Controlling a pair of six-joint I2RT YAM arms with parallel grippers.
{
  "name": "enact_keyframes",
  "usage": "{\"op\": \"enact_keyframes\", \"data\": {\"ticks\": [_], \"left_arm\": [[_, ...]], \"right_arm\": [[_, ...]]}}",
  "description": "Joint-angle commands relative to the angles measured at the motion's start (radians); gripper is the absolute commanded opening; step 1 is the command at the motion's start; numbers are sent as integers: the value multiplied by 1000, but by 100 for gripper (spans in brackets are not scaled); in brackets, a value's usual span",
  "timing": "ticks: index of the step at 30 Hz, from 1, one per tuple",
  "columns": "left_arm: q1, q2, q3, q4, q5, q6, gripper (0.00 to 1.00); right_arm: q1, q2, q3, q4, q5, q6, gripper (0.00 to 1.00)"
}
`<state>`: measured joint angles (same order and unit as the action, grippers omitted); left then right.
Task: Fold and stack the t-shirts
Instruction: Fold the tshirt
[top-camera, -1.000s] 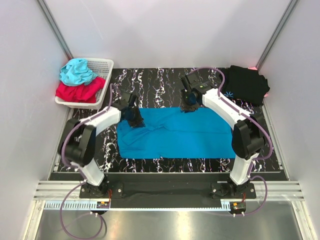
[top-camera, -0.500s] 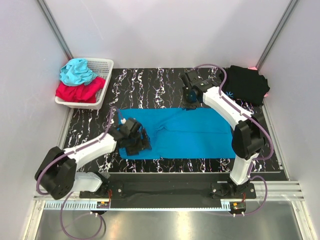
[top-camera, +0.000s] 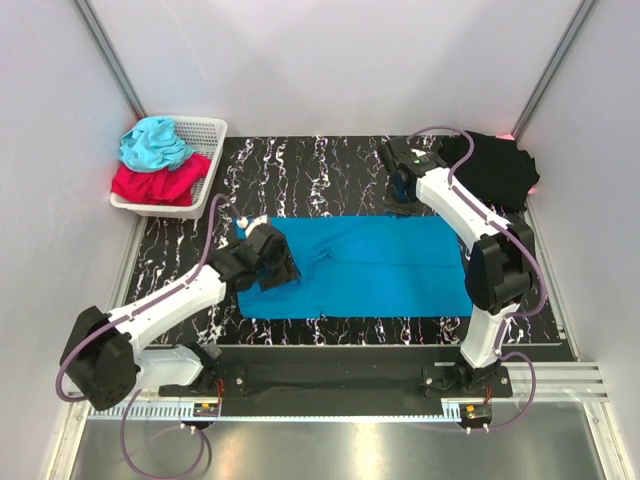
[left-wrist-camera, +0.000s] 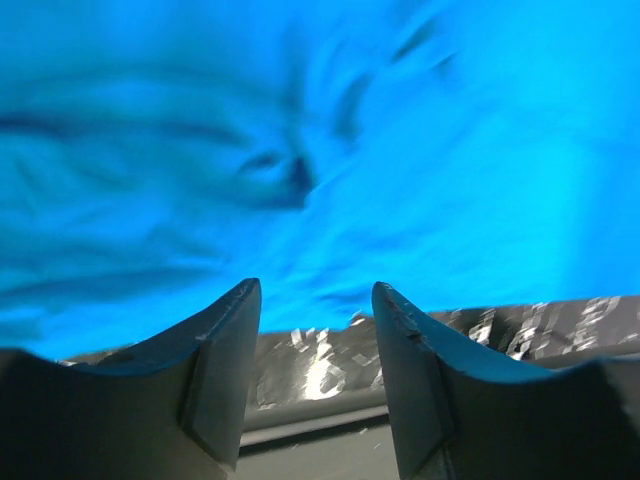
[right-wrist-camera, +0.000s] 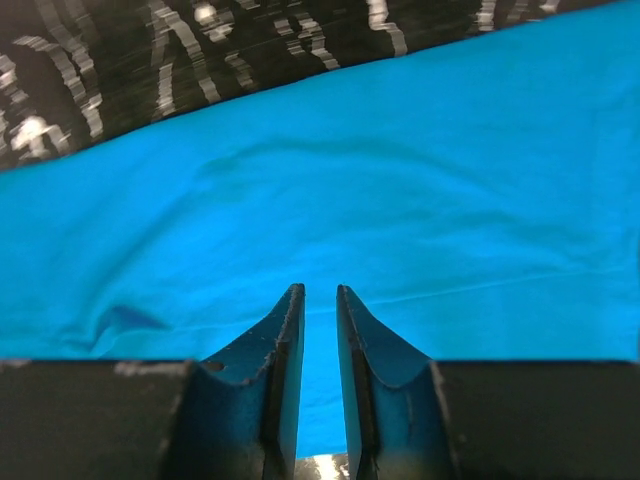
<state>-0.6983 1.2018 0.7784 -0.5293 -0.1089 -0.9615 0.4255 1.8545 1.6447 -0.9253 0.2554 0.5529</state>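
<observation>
The blue t-shirt (top-camera: 380, 270) lies as a long folded rectangle across the black marbled mat (top-camera: 300, 165). My left gripper (top-camera: 280, 265) hovers over its left part, near the front edge. In the left wrist view this gripper (left-wrist-camera: 315, 300) is open and empty, with wrinkled blue cloth (left-wrist-camera: 300, 120) beyond it. My right gripper (top-camera: 403, 192) is at the shirt's far edge, right of centre. In the right wrist view it (right-wrist-camera: 320, 295) stands slightly open with smooth blue cloth (right-wrist-camera: 400, 180) showing through the narrow gap. The black t-shirt (top-camera: 495, 170) lies folded at the back right corner.
A white basket (top-camera: 213, 140) at the back left holds a cyan cloth (top-camera: 152, 143) and a red cloth (top-camera: 155, 183). White walls close in both sides, and a metal rail runs along the near edge.
The left gripper opened, let go of the shirt's left end, swung toward the front edge and now sits above it. The right gripper moved right and back along the far edge.
</observation>
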Motion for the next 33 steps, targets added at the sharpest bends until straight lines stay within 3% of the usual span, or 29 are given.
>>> {"op": "enact_keyframes", "data": {"ticks": [1, 11, 21, 33], "left_arm": [[5, 21, 123, 6, -90, 55, 55], [216, 410, 329, -28, 37, 122, 57], [388, 479, 392, -20, 83, 170, 59], [407, 633, 504, -40, 130, 179, 59]], "right_arm": [[-63, -5, -32, -12, 45, 28, 26], [-174, 26, -131, 22, -27, -5, 34], [-246, 69, -206, 105, -93, -47, 35], [-281, 160, -157, 114, -117, -59, 35]]}}
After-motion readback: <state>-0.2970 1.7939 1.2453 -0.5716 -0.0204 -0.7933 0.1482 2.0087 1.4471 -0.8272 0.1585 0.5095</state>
